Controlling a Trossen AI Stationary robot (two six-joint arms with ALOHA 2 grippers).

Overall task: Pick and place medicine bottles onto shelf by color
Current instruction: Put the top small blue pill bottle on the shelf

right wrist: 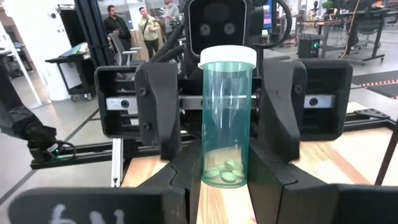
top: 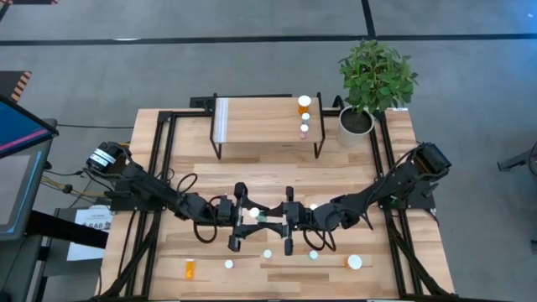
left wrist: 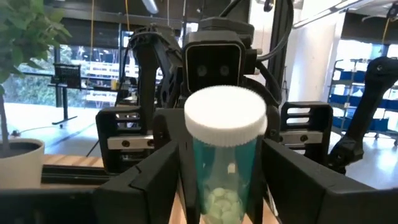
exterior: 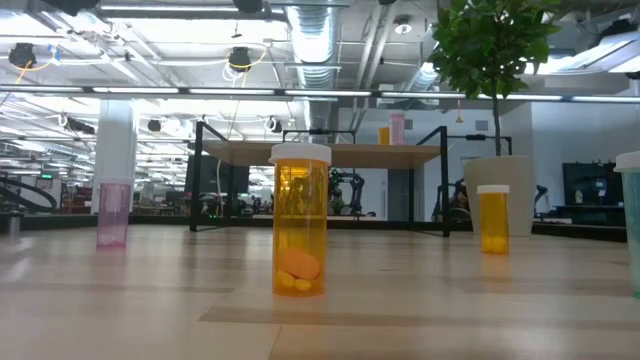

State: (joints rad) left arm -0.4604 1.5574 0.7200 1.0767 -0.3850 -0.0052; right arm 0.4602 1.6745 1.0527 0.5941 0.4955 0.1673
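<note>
honestly if the right gripper [right wrist: 225, 186], clamped on the green bottle [right wrist: 227, 118], lets go before the half-closed left gripper [left wrist: 221, 186] bites, it drops from mid-air.

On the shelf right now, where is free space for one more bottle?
The shelf is bare from its white strip across the middle. Its other end is crowded: three bottles stand in a row beside the plant pot.

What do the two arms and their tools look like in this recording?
Both arms, left arm and right arm, are black and jointed, with dark cables at their bases. Each tool, left tool and right tool, has blocky black fingers on a crossbar with small silver labels.
</note>
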